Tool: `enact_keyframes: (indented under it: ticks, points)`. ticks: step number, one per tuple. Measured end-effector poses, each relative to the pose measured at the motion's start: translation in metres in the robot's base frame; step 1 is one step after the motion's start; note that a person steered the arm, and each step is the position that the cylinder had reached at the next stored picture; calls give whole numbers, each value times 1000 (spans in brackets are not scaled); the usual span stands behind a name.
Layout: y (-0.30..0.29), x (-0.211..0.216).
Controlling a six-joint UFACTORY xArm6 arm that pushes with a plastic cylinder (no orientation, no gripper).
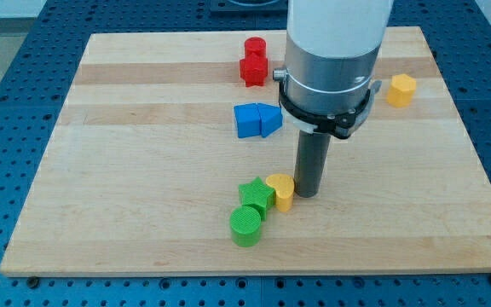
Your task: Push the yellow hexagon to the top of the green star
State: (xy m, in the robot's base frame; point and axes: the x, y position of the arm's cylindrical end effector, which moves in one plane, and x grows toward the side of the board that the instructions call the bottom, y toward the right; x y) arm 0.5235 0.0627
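Observation:
The yellow hexagon lies near the view's upper right, far from my tip. The green star sits below the board's middle. A yellow heart-shaped block touches the star's right side. My tip stands right against the yellow heart's right side, well below and left of the hexagon. The rod's thick grey body hides part of the board between the tip and the hexagon.
A green cylinder touches the star from below. A blue cube and a blue wedge-like block lie together above the star. Two red blocks sit near the top edge. The wooden board lies on a blue perforated table.

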Motion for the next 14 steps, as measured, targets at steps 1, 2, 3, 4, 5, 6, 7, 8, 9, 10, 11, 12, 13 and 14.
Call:
enact_keyframes:
  ticks: [1,2,3,4,5,6,7,8,9,10,11,12,13,14]
  points:
    - [65,0]
    - [146,-18]
    - [206,-73]
    - [246,-151]
    - [245,-248]
    - [218,-312]
    - [174,-326]
    - [170,-283]
    - [177,-240]
    - [188,-186]
    - [188,-123]
    - [152,-68]
    - [117,-40]
    - [139,-28]
